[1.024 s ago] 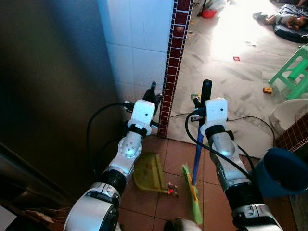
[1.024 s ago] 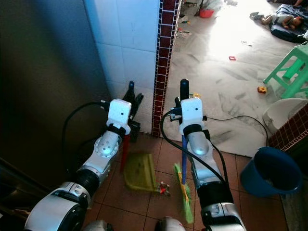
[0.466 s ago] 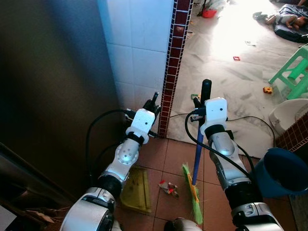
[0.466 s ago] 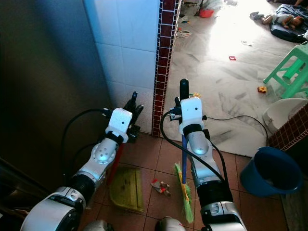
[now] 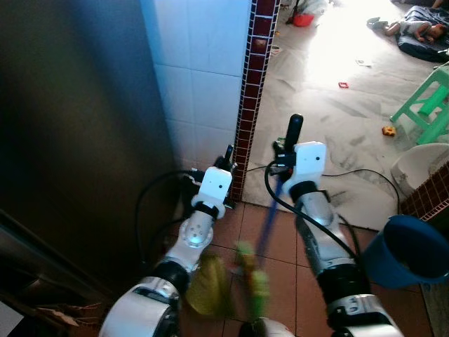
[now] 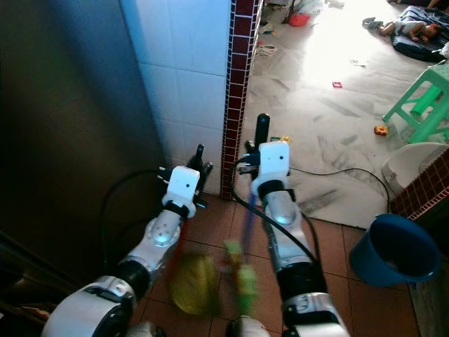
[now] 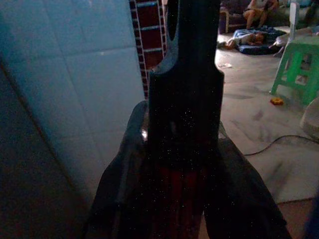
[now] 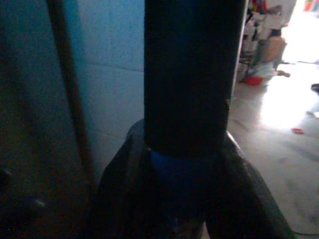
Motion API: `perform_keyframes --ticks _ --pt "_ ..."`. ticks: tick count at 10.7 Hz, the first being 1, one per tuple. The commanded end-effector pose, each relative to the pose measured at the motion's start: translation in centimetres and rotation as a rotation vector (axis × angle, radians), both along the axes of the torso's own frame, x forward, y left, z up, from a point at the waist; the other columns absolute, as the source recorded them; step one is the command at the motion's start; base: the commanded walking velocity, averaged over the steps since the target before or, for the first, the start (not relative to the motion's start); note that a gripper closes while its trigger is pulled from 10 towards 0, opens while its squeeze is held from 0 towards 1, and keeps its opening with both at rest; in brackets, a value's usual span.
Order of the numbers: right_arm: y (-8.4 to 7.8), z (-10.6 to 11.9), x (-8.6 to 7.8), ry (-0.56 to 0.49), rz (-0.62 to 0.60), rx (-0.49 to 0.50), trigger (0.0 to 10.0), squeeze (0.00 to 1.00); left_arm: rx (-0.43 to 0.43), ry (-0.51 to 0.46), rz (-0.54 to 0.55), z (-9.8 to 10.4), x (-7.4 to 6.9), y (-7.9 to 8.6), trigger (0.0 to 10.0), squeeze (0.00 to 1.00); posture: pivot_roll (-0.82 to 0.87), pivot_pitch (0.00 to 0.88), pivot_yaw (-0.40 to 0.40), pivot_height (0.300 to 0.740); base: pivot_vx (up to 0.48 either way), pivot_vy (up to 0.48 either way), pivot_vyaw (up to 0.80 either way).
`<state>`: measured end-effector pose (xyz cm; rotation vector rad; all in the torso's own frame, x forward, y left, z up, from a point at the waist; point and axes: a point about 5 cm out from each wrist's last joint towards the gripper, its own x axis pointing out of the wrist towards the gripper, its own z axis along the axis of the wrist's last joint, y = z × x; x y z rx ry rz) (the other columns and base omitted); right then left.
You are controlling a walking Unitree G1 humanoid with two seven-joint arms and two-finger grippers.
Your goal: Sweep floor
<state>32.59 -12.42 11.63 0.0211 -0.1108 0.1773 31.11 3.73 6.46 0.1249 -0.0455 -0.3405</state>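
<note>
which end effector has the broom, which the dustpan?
The right end effector holds the blue-handled broom. The left end effector holds the dustpan by its red handle, nearer the tiled wall.

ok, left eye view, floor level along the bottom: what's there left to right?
Dustpan (yellow-green, blurred) → broom head (green bristles, blurred) → blue bucket at the right edge.

The right pincer grips a blue broom handle with a black cap. Beside the handle stands a pale tiled wall; beyond it lies a sunlit floor.
</note>
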Motion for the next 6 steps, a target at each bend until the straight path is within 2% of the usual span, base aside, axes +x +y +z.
perform_keyframes --ticks 1,3,5,6 --pt "-0.3 1.6 0.4 -0.052 0.000 0.023 10.0 0.00 -0.013 0.053 -0.009 -0.5 -0.2 -0.3 10.0 0.00 -0.11 0.000 -0.013 0.740 0.000 0.000 0.00" --pt "-0.3 1.3 0.4 -0.001 0.044 0.107 10.0 0.00 -0.009 0.066 -0.011 -0.8 -0.3 -0.5 10.0 0.00 -0.11 0.000 -0.013 0.740 0.000 0.000 0.00" --pt "0.8 1.5 0.4 0.057 0.180 0.177 10.0 0.00 -0.016 0.077 -0.013 -0.9 -0.3 -0.5 10.0 0.00 -0.11 0.000 -0.015 0.740 0.000 0.000 0.00" --pt "1.6 2.7 0.5 0.075 0.301 0.264 10.0 0.00 -0.020 0.082 -0.010 -0.9 -0.3 -0.5 10.0 0.00 -0.12 0.000 -0.016 0.740 0.000 0.000 0.00"
